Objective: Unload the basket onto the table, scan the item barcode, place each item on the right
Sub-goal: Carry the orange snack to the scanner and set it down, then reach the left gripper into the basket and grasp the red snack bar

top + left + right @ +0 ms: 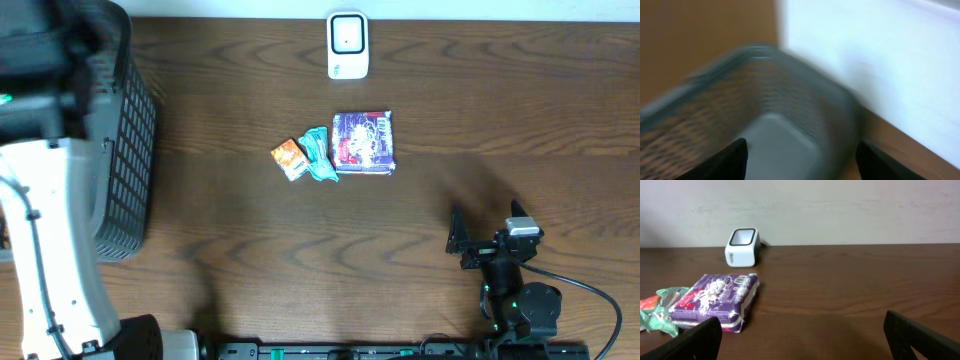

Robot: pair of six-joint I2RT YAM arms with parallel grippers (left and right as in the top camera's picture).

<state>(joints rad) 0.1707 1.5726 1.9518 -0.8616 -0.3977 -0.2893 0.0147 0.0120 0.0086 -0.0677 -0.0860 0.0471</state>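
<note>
Three packets (320,153) awaiting scan; left gripper (802,155) open over basket (125,150), right gripper (802,320) open, empty; next, one toward far scanner (348,45).

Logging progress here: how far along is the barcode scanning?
Done: unclear, the basket looks blurred inside. In hand: nothing; the left gripper is open over the basket, the right gripper open and empty. Remaining: purple pack, teal packet, orange packet lie near the scanner.

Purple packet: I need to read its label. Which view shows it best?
The right wrist view: the purple packet lies close and sharp, top face and side edge showing. The overhead view shows it small, from straight above, whole outline. The left wrist view misses it, showing only a blurred basket.
</note>
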